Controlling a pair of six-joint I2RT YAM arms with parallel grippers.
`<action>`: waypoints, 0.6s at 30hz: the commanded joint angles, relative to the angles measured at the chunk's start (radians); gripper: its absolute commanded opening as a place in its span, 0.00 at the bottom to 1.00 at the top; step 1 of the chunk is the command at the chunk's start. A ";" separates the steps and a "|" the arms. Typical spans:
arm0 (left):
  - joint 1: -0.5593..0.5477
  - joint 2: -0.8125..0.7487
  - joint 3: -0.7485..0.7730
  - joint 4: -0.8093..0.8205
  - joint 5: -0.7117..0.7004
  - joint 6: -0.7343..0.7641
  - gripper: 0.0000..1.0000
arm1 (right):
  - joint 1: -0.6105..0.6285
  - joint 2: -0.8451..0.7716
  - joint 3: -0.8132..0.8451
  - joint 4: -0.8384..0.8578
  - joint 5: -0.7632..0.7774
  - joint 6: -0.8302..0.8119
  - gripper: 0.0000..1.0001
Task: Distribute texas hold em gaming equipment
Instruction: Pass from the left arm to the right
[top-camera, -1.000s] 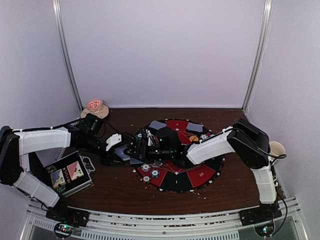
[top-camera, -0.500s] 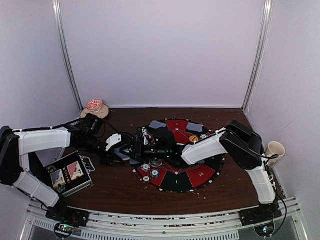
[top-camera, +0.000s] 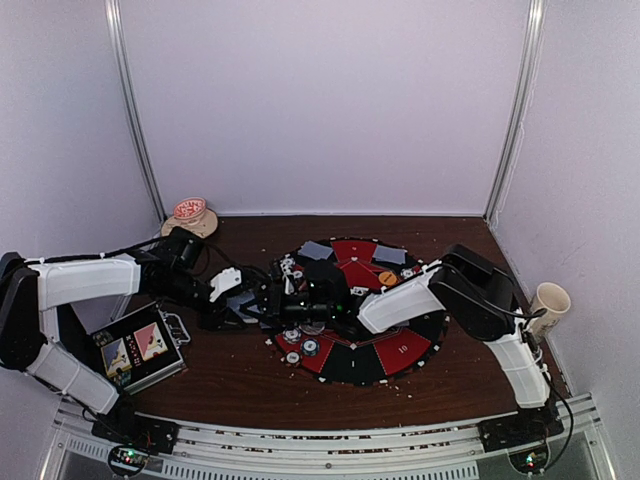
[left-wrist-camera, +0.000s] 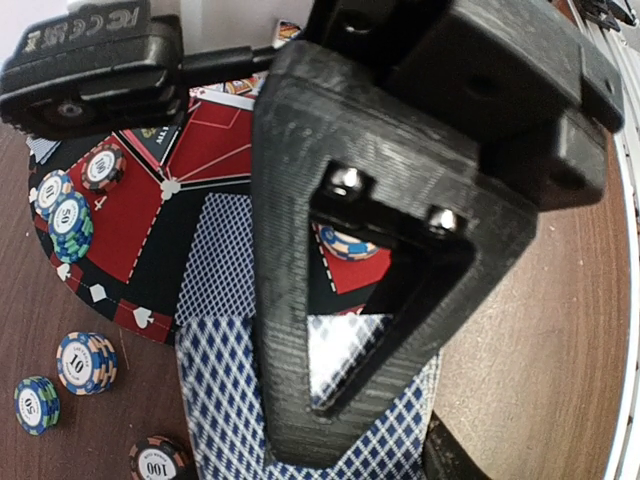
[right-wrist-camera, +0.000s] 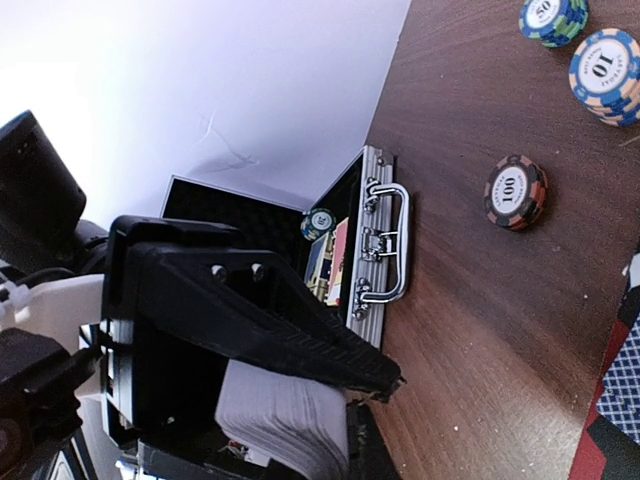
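My left gripper (top-camera: 232, 308) (left-wrist-camera: 325, 440) is half open around a deck of blue-diamond-backed playing cards (left-wrist-camera: 225, 400), held just left of the round red-and-black mat (top-camera: 400, 350). My right gripper (top-camera: 270, 298) (right-wrist-camera: 385, 380) reaches across the mat, its jaws together at the top corner of that deck (right-wrist-camera: 280, 415). Whether a card is pinched between them I cannot tell. Striped chips (top-camera: 300, 342) sit on the mat's near left. Loose chips (left-wrist-camera: 85, 360) (right-wrist-camera: 515, 190) lie on the wood beside it. Single cards (top-camera: 315, 249) and an orange button (top-camera: 387, 277) rest on far wedges.
An open metal case (top-camera: 140, 350) (right-wrist-camera: 375, 240) with card pictures lies at the near left, one chip (right-wrist-camera: 319, 222) inside it. A beige mug (top-camera: 552, 298) stands at the right wall. A red-and-white round object (top-camera: 190, 212) sits in the back left corner.
My right arm has stretched further left over the mat to the deck, and its jaws have closed from open. The left arm and deck have stayed put.
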 joint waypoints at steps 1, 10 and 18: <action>-0.005 -0.016 0.004 0.039 0.062 0.005 0.47 | 0.007 0.010 0.009 0.132 -0.018 0.046 0.00; -0.005 -0.018 0.003 0.039 0.057 0.008 0.90 | 0.007 -0.038 -0.069 0.214 0.012 0.076 0.00; -0.004 -0.067 -0.007 0.039 0.057 0.008 0.98 | -0.014 -0.123 -0.174 0.210 0.064 0.054 0.00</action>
